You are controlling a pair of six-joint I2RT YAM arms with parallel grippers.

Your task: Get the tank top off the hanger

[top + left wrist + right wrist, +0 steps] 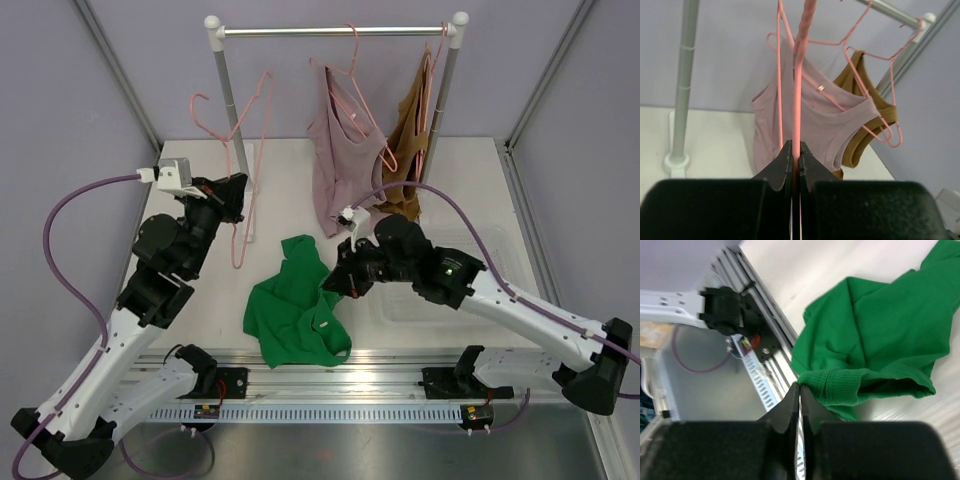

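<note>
green tank top lies crumpled on the table, off any hanger, between the two arms and close to the slotted rail at the near edge. the right gripper has its jaws pressed together on a ribbed edge of the garment. a small roll of green cloth is caught right at the tips, and the rest spreads away over the white surface. in the overhead view this gripper sits low at the garment's right side, with the arm stretched in from the right.

the left gripper is clamped tight on a bare pink hanger. the jaws meet around one thick wire that rises straight up from them. in the overhead view the hanger stands off the rack, in front of its left post, with its hook up in the air and its lower loop hanging down towards the table.

beyond it, the rack's top bar carries two more pink hangers. one holds a mauve tank top, slipped off one shoulder so that it hangs askew. just right of it, against the right post, hangs a brown tank top, partly behind the mauve one in the left wrist view.
</note>
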